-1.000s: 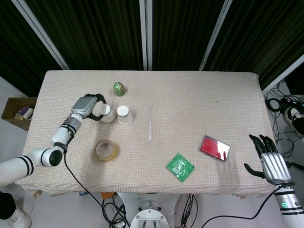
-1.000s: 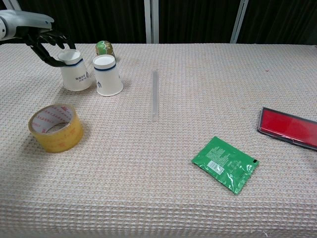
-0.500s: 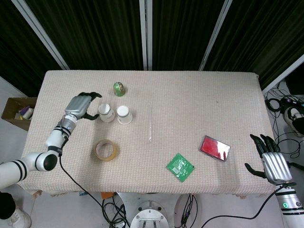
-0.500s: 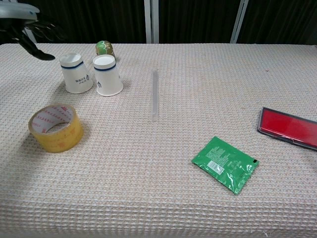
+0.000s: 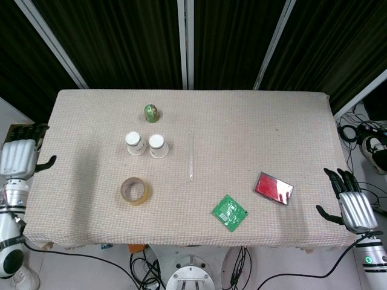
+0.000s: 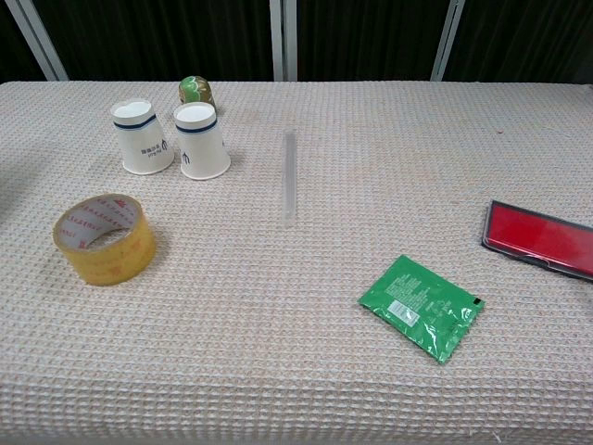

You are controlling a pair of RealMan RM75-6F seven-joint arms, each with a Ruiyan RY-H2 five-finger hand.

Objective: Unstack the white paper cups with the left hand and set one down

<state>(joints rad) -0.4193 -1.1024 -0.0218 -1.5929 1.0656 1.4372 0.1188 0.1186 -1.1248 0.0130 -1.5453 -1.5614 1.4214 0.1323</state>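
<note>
- Table [image 5: 254, 121]: we see a cloth-covered top carrying everything; all the items but the two cups lie apart from one another, so each of these could be reached without knocking a neighbour.
- Left hand [image 5: 17, 158]: it hangs off the table's left edge, well apart from the cups, fingers spread and holding nothing. We judge this a parked pose, since nothing is left for it to grip. The chest view does not show it.
- Right hand [image 5: 354, 208]: it sits off the near right corner, fingers apart and empty. The task gives it no part, which would explain why it idles so far from the work.
- Tape [image 5: 134, 191]: a yellow roll lying flat, near the cups on the side towards us, not touching them.
- Red case [image 5: 273, 188] and green packet [image 5: 230, 212]: both lie flat on the right half, well clear of the cups.
- Cups [image 5: 147, 144]: two white paper cups stand mouth-down just beside each other at the left-centre of the table. In the chest view the left cup [image 6: 141, 137] leans a little and the right cup [image 6: 202, 140] stands straighter; we cannot tell whether they touch. With two cups standing separately, we judge the unstacking done.
- Clear rod [image 5: 192, 156]: a thin rod lies right of the cups.
- Green object [image 5: 151, 112]: small and rounded, just behind the cups.
</note>
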